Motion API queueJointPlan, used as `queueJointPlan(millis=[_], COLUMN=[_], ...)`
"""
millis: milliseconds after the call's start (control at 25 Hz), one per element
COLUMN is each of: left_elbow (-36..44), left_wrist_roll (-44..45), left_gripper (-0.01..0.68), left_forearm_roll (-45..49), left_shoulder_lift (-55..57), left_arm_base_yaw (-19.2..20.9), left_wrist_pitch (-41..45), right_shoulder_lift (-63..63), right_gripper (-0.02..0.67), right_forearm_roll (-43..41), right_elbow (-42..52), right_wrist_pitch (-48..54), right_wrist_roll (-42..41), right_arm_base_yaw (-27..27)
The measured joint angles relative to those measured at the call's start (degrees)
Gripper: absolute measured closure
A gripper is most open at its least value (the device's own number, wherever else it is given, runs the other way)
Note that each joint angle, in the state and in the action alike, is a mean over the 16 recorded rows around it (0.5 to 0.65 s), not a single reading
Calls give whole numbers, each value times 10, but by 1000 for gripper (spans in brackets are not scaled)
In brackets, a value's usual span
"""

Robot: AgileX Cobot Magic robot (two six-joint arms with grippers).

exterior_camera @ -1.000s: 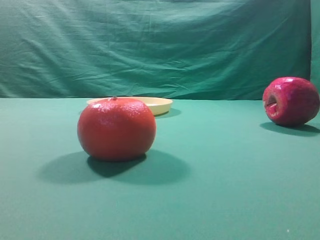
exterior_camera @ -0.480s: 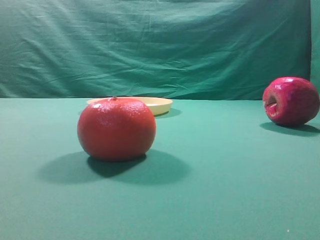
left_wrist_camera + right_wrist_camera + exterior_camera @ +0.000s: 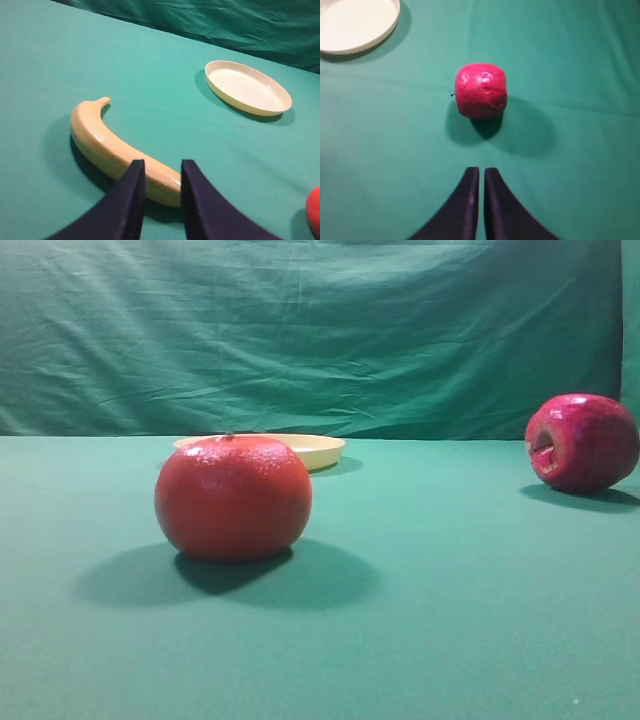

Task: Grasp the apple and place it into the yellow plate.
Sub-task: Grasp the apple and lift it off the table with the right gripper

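Green cloth (image 3: 450, 570) covers the table, open around each item. Apple (image 3: 481, 90) lies on its side ahead of my right gripper (image 3: 479, 195), apart from it; fingers together. Yellow plate (image 3: 355, 25) sits at the back, left of centre. My left gripper (image 3: 159, 192), fingers slightly apart, hovers over a banana (image 3: 110, 147). A tomato (image 3: 233, 497) stands before the plate.

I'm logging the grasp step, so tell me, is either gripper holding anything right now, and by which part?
Nothing is held. The right gripper is shut and empty, short of the apple. The left gripper is slightly open above the banana, not gripping it.
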Motion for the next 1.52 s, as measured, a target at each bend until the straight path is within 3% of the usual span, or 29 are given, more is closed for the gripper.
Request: queueJointPlan(millis=[280,440,560,920,1080,1320,1520], left_elbow=[0,0,0,0,0,0,0], left_wrist_roll=[0,0,0,0,0,0,0], left_gripper=[516,516,516,516,516,516,516], left_forearm_roll=[0,0,0,0,0,0,0], left_shoulder_lift=[0,0,0,0,0,0,0], left_arm_base_yaw=[0,0,0,0,0,0,0], left_wrist_pitch=[0,0,0,0,0,0,0], right_shoulder_lift=[105,167,208,293,320,369,408], right_gripper=[646,597,506,149,36,5,43], right_forearm_roll=[1,-3,-7,-22,-32,-46,-51], right_elbow=[-59,-90,-109,-145,-150,-150,-151], right_wrist_pitch=[-5,-12,-17,-43,-61,-91,-113], right_wrist_roll=[-35,-43,-43,-34,-23,-8,1], right_arm_base_yaw=[33,51,60,63,63,63,63])
